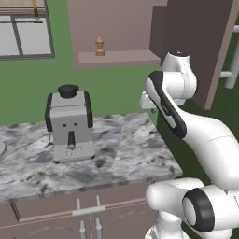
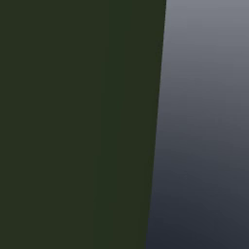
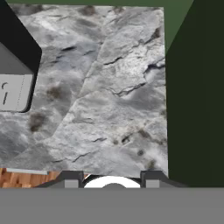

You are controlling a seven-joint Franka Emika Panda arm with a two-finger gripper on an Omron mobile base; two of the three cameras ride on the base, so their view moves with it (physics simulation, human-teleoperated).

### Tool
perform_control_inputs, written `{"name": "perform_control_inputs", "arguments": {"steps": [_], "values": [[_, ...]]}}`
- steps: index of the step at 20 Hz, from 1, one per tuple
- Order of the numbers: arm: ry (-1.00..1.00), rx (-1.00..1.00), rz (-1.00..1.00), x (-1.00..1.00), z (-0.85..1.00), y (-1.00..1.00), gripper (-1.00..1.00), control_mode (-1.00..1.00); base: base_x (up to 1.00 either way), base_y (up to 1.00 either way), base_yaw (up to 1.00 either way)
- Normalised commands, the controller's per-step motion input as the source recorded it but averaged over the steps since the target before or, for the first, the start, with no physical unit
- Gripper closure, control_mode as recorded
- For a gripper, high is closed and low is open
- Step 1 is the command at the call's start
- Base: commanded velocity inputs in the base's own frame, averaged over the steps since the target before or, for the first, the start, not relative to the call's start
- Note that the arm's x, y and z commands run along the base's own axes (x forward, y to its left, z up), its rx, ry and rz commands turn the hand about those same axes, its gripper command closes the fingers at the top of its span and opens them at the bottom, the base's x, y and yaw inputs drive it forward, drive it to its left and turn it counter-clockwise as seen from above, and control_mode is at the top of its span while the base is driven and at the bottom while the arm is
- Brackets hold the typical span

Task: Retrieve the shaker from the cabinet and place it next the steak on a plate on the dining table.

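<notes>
Shaker not yet fetched: it stands on the cabinet shelf while the arm is folded over the near desk.

Nearest, the white arm [image 1: 186, 121] bends up at the right end of the marble desk [image 1: 126, 154], and in the hand view the pincer [image 3: 112, 179] looks straight down on that veined top, its two tips set apart with nothing between them. On the left part of the desk stands a grey coffee machine [image 1: 70, 123] with a black cap; low drawers with metal handles run below the front edge. Farther back and higher, the shaker [image 1: 99, 46] stands upright and alone in the open recess of the cabinet [image 1: 116, 32], well apart from the pincer. By my judgement the task is at its start: the reach, the grasp, the carry and the placing beside the steak are all left.
</notes>
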Motion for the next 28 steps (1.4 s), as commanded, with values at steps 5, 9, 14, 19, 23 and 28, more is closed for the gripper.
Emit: {"name": "perform_control_inputs", "arguments": {"steps": [5,9,14,19,23,28], "values": [[-0.01,0.0,0.07,-0.33,0.0,0.24,-1.0,-1.0,0.0,0.0,0.0],[-0.1,0.0,0.05,-0.4,0.02,0.42,-1.0,-1.0,0.0,0.0,0.0],[-0.28,0.0,0.01,-0.29,0.39,0.31,-1.0,-1.0,0.0,0.0,0.0],[-0.46,0.0,0.07,-0.15,0.49,0.22,-1.0,-1.0,0.0,0.0,0.0],[-0.46,0.0,0.11,-0.01,0.54,0.15,-1.0,-1.0,0.0,0.0,0.0],[-0.35,0.03,0.14,0.0,0.53,0.0,-1.0,-1.0,0.0,0.0,0.0]]}}
